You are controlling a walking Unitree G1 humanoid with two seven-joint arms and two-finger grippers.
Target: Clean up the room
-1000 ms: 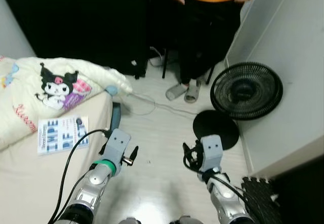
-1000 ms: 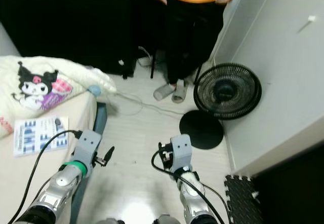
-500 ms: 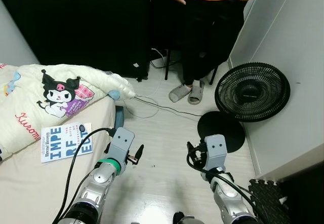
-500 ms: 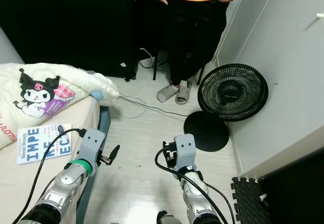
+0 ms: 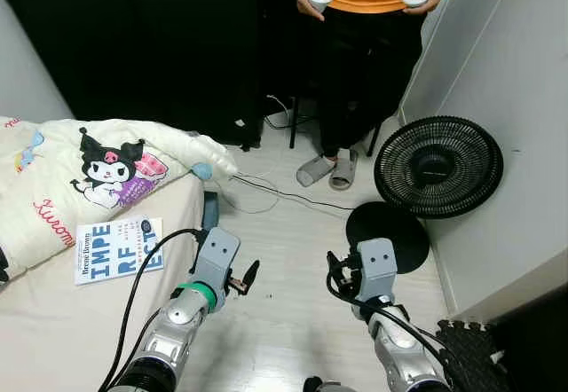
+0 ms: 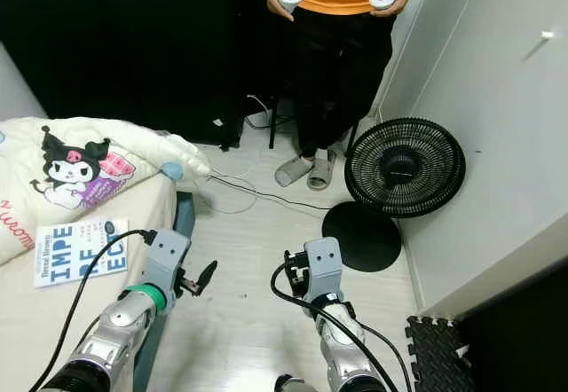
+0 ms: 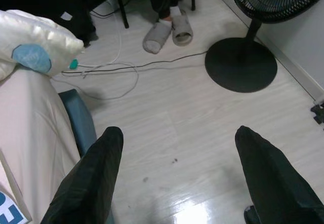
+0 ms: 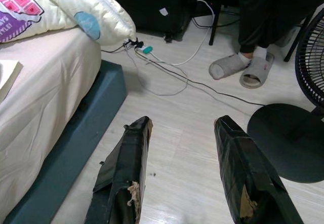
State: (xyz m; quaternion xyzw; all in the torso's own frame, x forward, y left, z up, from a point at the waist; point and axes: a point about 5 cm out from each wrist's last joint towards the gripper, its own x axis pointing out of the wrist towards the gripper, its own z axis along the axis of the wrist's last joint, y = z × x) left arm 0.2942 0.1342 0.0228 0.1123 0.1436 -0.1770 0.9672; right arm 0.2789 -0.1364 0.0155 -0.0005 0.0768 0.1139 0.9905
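A white book with large blue letters lies flat on the bed. Beside it is a cream blanket with a cartoon print. My left gripper hangs open over the pale floor beside the bed's edge, holding nothing. My right gripper is open too, empty, above the floor between the bed and the fan's round base. Loose cables trail across the floor from under the blanket's corner.
A black standing fan is at the right against a white wall. A person in an orange top and slippers stands ahead, holding two controllers. A dark foam mat lies at the lower right.
The whole picture has shifted as the camera moved, and the book now sits a little further right. Both arms keep the same pose, grippers open as before.
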